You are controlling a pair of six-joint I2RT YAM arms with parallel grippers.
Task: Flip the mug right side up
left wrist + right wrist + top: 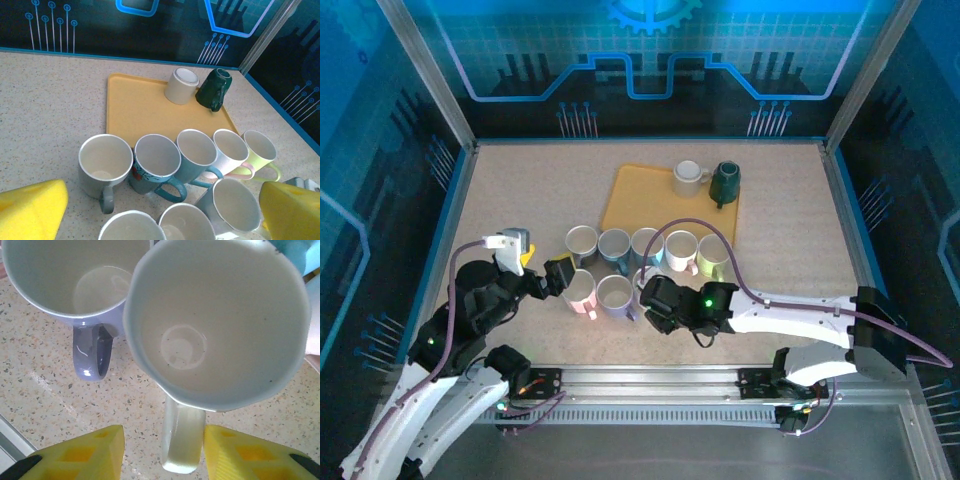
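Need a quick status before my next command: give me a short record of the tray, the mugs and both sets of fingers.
tray: flat orange rectangular plastic tray, far centre of the speckled table
to flip: cream ceramic mug and dark green ceramic mug, both apparently bottom up at the tray's far edge
upright: eight mugs, clustered in front of the tray
left fingers: wide open, empty, facing the cluster
right fingers: apart, either side of the handle of an upright white ceramic mug
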